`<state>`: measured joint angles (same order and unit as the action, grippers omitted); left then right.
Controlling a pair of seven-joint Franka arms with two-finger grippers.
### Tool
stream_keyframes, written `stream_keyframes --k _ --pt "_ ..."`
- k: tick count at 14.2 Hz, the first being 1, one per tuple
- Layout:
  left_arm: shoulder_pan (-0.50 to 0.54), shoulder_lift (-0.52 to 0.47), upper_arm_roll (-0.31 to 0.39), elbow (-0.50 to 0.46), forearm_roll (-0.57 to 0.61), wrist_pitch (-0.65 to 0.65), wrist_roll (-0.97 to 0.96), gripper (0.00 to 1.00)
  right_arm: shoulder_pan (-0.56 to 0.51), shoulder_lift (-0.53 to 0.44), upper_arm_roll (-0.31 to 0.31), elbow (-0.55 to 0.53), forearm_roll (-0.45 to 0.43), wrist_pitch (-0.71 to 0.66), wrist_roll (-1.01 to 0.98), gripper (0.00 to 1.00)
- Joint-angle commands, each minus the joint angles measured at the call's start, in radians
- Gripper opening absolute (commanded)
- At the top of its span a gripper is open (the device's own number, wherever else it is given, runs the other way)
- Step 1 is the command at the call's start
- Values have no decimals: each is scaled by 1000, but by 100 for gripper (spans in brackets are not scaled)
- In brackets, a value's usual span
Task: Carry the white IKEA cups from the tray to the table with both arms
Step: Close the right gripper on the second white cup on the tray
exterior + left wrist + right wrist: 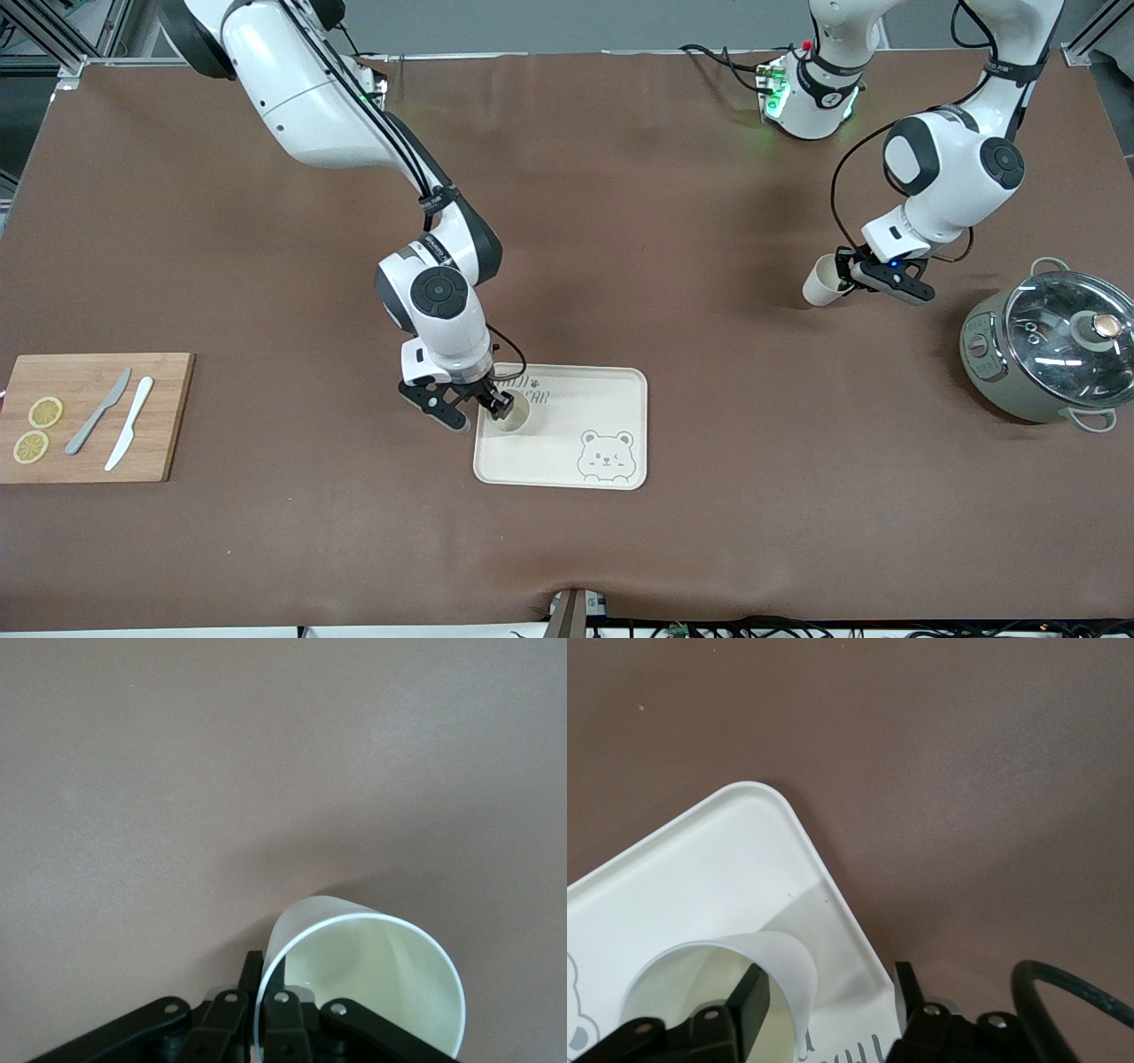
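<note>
One white cup (514,415) (780,958) stands upright on the cream bear-printed tray (567,439) (700,877), at its corner toward the right arm's end. My right gripper (478,412) (828,985) is open astride the cup's wall: one finger is inside the cup, and the other stands well clear outside it. A second white cup (822,282) (372,983) hangs tilted above the bare table toward the left arm's end. My left gripper (852,276) (266,967) is shut on its rim.
A grey pot with a glass lid (1050,350) stands at the left arm's end of the table. At the right arm's end, a wooden cutting board (168,416) carries two knives (99,412) and two lemon slices (44,412). Brown table surrounds the tray.
</note>
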<state>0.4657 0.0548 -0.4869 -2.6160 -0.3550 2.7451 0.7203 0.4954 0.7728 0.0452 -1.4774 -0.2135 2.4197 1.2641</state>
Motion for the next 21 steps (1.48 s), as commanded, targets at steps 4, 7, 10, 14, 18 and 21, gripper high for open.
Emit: stream_keyframes --k 4,7,10,14,18,21 --pt "16 79 -7 13 -27 56 47 0 8 14 -4 23 -18 -11 31 47" --pt "16 85 -6 13 -27 56 53 0 8 14 -4 23 -18 -13 31 34" --pt "16 82 -6 10 -24 54 54 0 8 14 -4 23 -18 -14 32 20" --pt "16 77 1 5 -16 53 54 0 9 14 -4 23 -20 -13 60 5" --pt "16 73 5 5 20 51 57 0 9 14 -5 23 -29 -14 57 0" --pt "37 66 8 5 56 51 56 0 9 14 -5 22 -29 -14 54 0"
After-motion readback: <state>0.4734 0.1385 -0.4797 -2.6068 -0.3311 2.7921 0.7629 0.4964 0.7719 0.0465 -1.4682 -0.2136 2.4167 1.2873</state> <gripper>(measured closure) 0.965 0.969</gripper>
